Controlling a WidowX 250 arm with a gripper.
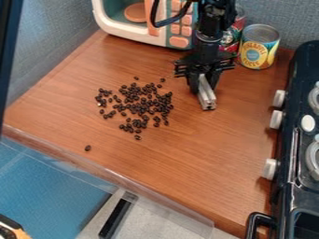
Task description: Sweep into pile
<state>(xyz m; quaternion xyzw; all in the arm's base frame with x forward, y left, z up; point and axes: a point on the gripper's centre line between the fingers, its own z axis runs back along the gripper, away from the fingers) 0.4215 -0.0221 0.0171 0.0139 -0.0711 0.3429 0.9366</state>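
between beans point(142, 105) and stove edge point(288, 151), tool point(207, 106) apart

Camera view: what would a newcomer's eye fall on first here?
First, the loose scatter of dark, bean-like pieces left of centre on the brown wooden surface, with one stray piece off to its lower left. Next, the black gripper just right of the scatter, holding a silver bar that slants down toward the wood.
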